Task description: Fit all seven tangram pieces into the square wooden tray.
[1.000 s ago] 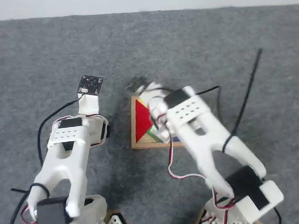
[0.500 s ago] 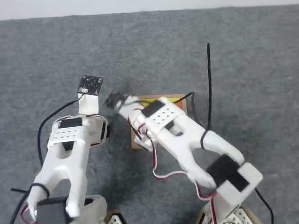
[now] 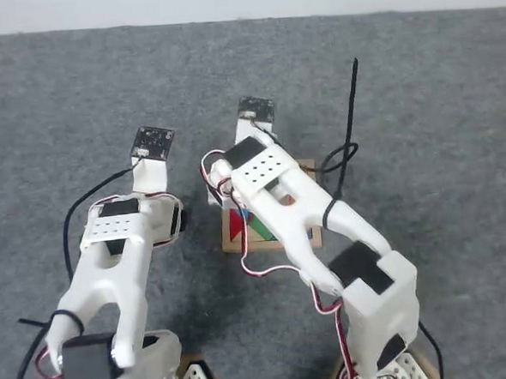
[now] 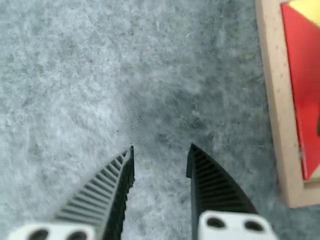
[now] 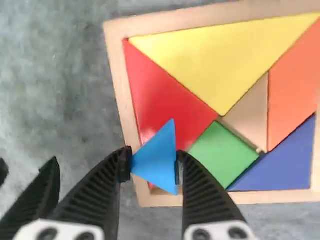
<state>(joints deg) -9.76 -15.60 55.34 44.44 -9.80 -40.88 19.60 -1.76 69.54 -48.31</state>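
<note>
**High view, with both wrist views (a single moment).** At the lower left of the high view stood the left arm (image 3: pixel 111 258), reaching up the frame over the grey carpet (image 3: pixel 419 102). In its wrist view the left gripper (image 4: pixel 160 150) was released, with its two ribbed jaws spread apart, nothing between them and bare carpet beneath. One edge of the square wooden tray (image 4: pixel 272 100) lay just beside it, with a strip of the red triangle (image 4: pixel 297 90) showing inside the rim.

At the centre of the high view sat the tray (image 3: pixel 230 242), just right of the left arm and largely covered by the right arm (image 3: pixel 279 196), which crossed it from the lower right. Slivers of red and of the green square (image 3: pixel 260 232) showed beneath that arm.

The right wrist view gave the detail. The right gripper (image 5: pixel 152 157) was clenched on a light-blue triangle (image 5: pixel 159 145), which it held over one corner of the tray – above the rim and the edge of the red piece (whether it touched the wood cannot be told).

Six pieces lay flat in the tray:
- the red triangle
- a yellow triangle (image 5: pixel 220 60)
- the green square
- a tan triangle (image 5: pixel 252 120)
- an orange piece (image 5: pixel 290 100)
- a dark-blue piece (image 5: pixel 285 165)

Right of centre in the high view, a black cable (image 3: pixel 348 106) rose from the right arm.
</note>
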